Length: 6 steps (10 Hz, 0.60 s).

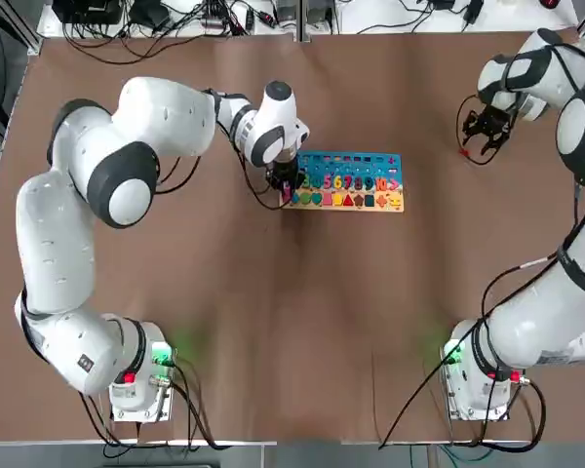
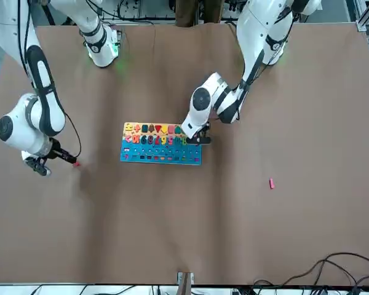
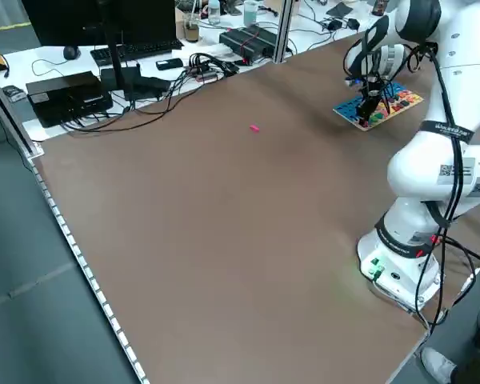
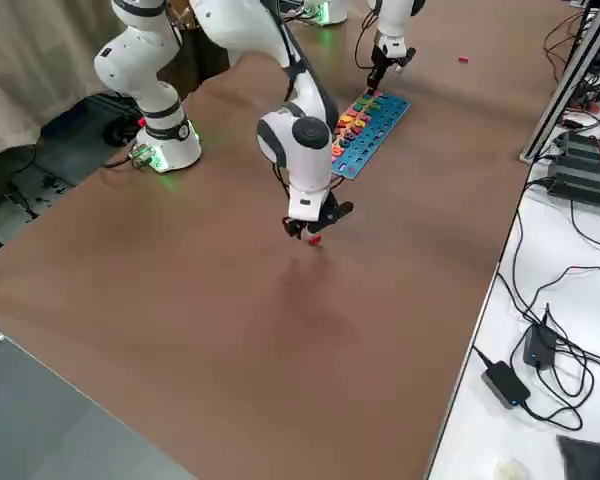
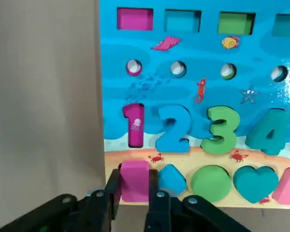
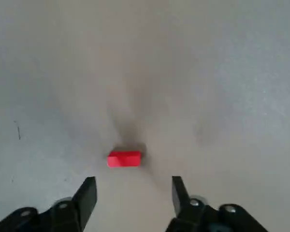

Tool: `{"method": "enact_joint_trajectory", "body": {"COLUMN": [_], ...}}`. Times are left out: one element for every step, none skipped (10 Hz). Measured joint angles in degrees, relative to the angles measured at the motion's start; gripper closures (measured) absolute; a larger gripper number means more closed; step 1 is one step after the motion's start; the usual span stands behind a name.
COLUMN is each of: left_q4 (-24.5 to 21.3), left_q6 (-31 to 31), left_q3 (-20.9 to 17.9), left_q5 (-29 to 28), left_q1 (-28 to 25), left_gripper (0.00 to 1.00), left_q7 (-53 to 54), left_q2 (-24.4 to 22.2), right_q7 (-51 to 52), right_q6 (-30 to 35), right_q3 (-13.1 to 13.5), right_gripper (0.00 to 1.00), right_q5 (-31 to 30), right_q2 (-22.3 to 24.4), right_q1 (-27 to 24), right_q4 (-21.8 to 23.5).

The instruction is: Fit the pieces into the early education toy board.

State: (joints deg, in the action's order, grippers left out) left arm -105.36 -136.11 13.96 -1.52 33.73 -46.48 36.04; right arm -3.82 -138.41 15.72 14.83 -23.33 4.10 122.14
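The toy board (image 1: 356, 164) lies mid-table, blue above, with a tan strip of shapes below. My left gripper (image 1: 286, 185) is at the board's left end, shut on a pink square piece (image 5: 134, 175) that sits at the first slot of the tan strip (image 5: 208, 157). Whether the piece is seated I cannot tell. Far to the right, my right gripper (image 1: 485, 132) hangs low over the table. Its fingers (image 6: 87, 195) stand apart, and a small red piece (image 6: 124, 158) lies on the table just ahead of them. Another pink piece (image 2: 271, 183) lies alone on the table's left half.
Coloured numbers and shapes fill most of the board (image 5: 193, 87). Cables, boxes and bottles crowd the bench (image 3: 144, 72) beyond the table's far edge. Both arm bases (image 1: 136, 375) stand at the near edge.
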Motion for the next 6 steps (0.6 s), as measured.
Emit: {"method": "enact_joint_trajectory", "body": {"left_q4": [0.0, 0.0, 0.01, 0.01, 0.03, 0.03], "left_q6": [0.05, 0.1, 0.14, 0.15, 0.16, 0.17], "left_q3": [0.0, 0.0, 0.0, 0.0, 0.0, 0.0], "left_q5": [0.0, 0.0, 0.0, 0.0, 0.0, 0.0], "left_q1": [0.0, 0.0, -0.01, -0.01, -0.01, -0.01], "left_gripper": [0.74, 0.74, 0.74, 0.74, 0.74, 0.74], "left_q7": [0.0, 0.0, 0.0, 0.0, 0.0, 0.0], "left_q2": [0.0, 0.0, 0.0, 0.0, 0.0, 0.0], "right_q7": [-0.12, -0.2, -0.26, -0.29, -0.31, -0.39], "right_q6": [-0.02, -0.02, -0.03, -0.03, -0.03, -0.03], "right_q3": [-0.01, -0.02, -0.03, -0.06, -0.16, -0.28], "right_gripper": [0.3, 0.31, 0.32, 0.33, 0.34, 0.35], "right_q5": [0.01, 0.01, 0.02, 0.02, 0.03, 0.05], "right_q2": [-0.23, -0.5, -0.93, -1.41, -1.86, -2.38], "right_q1": [0.0, 0.0, 0.0, 0.01, 0.03, 0.06], "right_q4": [-0.38, -0.78, -1.36, -1.86, -2.08, -2.28]}}
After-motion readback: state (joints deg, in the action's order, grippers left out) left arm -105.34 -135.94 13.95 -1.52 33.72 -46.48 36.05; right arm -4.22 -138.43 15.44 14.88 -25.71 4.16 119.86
